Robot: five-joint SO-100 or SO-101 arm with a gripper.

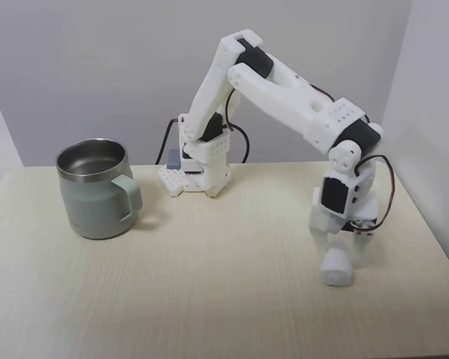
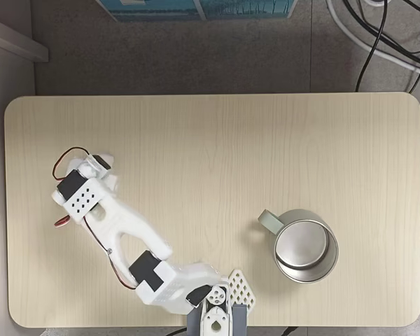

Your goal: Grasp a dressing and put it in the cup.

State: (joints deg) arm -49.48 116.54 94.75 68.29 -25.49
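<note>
- Standing on a pale wood-grain table (image 1: 209, 299), well apart from each other, are the cup and the arm's working end.
- Cup (image 1: 96, 191): a squat sage-green mug with a shiny steel interior, sitting upright near the left edge of the table in a fixed view, its chunky handle turning toward the table's middle. In the fixed view from above, the cup (image 2: 305, 246) is sitting toward the right edge, nearer the bottom edge, handle pointing up and left.
- Dressing (image 1: 336, 268): a small white fuzzy roll, resting on the table toward the right edge in the front-facing fixed view, directly beneath the gripper. From above it is lying hidden under the arm.
- Gripper (image 1: 338, 250): white plastic, pointing straight down, its fingers reaching to the top of the dressing and appearing to be closing narrowly about it; the roll's base is seemingly still touching the surface, though white on white is making the contact hard to judge. From above, the gripper (image 2: 99, 166) is hanging near the left edge of the table, its tips out of sight.
- Arm base (image 1: 198, 168): sitting at the table's far edge, mid-width, in the front-facing view; at the bottom edge from above, with dark cables trailing behind.
</note>
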